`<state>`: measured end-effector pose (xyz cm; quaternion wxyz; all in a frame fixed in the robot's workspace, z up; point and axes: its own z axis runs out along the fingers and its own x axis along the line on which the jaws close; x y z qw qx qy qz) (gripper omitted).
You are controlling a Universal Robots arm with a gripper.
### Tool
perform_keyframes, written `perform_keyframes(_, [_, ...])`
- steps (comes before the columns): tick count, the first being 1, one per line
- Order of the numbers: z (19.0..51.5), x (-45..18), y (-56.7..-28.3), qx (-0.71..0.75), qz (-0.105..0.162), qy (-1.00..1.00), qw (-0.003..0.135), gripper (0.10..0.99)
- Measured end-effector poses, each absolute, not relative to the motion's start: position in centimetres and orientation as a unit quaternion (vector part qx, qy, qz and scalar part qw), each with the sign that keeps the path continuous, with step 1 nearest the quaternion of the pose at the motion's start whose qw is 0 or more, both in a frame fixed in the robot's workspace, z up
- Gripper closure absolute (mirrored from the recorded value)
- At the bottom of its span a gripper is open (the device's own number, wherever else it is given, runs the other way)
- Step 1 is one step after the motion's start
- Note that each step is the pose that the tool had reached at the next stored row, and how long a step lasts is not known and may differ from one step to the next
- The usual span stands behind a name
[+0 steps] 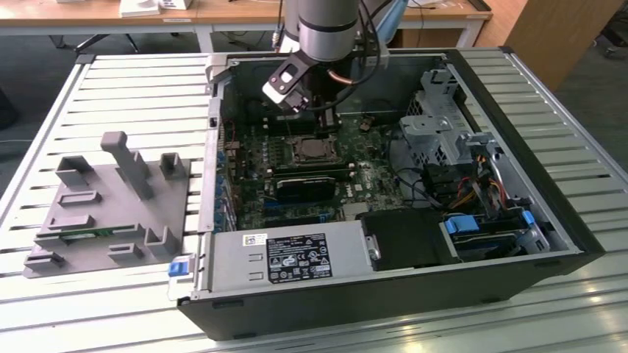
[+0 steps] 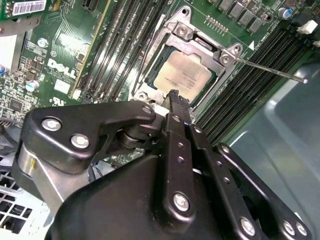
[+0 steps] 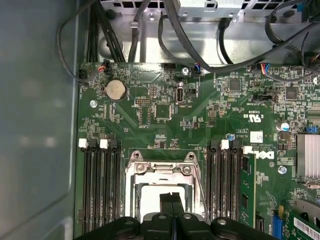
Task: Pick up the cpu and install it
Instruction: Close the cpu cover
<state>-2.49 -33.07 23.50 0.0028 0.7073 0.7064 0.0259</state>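
Our gripper [image 2: 177, 97] has its two fingers pressed flat together with nothing between them, so we are carrying no part. In both wrist views the joined tips point down at the near edge of the socket frame [image 2: 202, 44]. We cannot tell whether they touch it or hang just above it. The cpu [image 2: 182, 77] lies flat and square inside that frame with its silvery plate facing up, and we judge it already seated rather than waiting to be fetched. A thin lever rod [image 2: 270, 70] runs out from the frame across the memory slots [image 2: 127, 40], but we cannot tell whether it is latched. We take the joined fingers as a slim point that fits between the slots flanking the socket on the motherboard [image 3: 165, 130]. In the exterior view, with the socket as the dial's centre, the arm comes in from twelve o'clock over the open case [image 1: 393, 305]. The power supply box [image 1: 284, 257] sits toward six, inside the case. The grey fixture [image 1: 108, 206] lies toward eight on the slatted table [image 1: 128, 95], close beside the case.
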Motion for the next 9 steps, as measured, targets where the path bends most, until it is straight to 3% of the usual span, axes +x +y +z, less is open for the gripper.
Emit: perform_keyframes(9, [22.90,-3.45,-33.08,0.707,0.026,0.706,0.003,0.980])
